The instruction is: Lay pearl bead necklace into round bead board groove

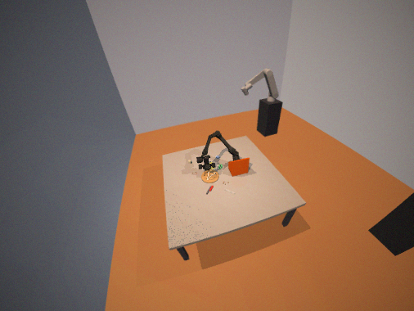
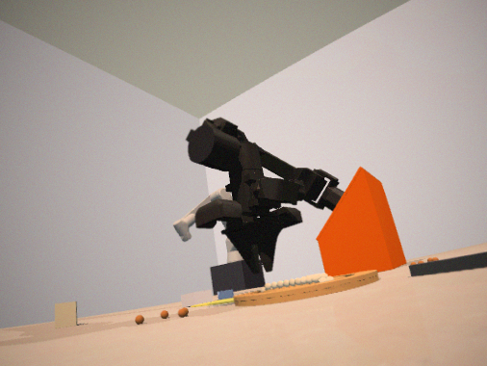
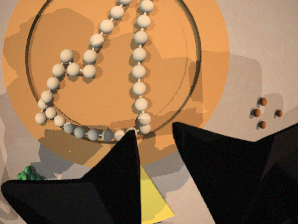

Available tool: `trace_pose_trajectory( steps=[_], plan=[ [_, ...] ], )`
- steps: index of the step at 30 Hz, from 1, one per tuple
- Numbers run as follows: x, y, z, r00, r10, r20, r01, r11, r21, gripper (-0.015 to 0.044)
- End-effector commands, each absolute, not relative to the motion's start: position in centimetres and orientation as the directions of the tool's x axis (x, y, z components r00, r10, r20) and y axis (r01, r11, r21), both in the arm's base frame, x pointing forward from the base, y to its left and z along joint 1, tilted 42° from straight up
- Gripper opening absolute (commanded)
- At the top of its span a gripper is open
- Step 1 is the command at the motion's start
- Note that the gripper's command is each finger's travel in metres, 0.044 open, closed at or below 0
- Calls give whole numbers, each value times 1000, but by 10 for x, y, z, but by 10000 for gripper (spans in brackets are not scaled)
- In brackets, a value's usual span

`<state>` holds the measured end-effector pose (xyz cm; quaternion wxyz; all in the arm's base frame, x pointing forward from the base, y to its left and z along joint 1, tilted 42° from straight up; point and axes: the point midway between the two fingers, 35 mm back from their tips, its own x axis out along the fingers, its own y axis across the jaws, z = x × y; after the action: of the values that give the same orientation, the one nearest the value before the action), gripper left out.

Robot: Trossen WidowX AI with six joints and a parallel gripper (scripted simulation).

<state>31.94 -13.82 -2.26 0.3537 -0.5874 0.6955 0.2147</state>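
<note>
The round orange bead board (image 1: 204,178) (image 2: 308,295) (image 3: 217,65) lies flat on the table. The pearl necklace (image 2: 295,281) (image 3: 139,71) lies on it. In the wrist view one strand runs straight down inside the groove ring, another bends in a zigzag at the left, and the lower beads follow near the groove at the bottom left. My gripper (image 2: 262,270) (image 3: 153,132) is partly open and empty, pointing down a little above the board's edge. The strand's lower right corner shows between the fingertips in the wrist view, below them. The left finger hides a little of the lower edge.
A tall orange block (image 1: 239,167) (image 2: 356,231) stands beside the board. A yellow sheet (image 3: 154,202) lies at the board's near edge, a green cluster (image 3: 30,175) to its left. Small brown balls (image 2: 183,312) (image 3: 263,125) and a red-and-dark item (image 1: 211,188) lie around it.
</note>
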Motion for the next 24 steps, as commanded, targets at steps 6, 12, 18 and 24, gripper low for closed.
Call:
trace_pose_trajectory(
  steps=[6,12,18,24],
  plan=[
    [316,-148,-37,-68,-664,-745,-972,213,-101,120],
    [315,-153,-42,-69,-664,-745,-972,212,-99,120],
    [316,-152,-40,-67,-665,-744,-971,215,-105,94],
    [316,-152,-40,-67,-665,-744,-971,215,-105,0]
  ],
)
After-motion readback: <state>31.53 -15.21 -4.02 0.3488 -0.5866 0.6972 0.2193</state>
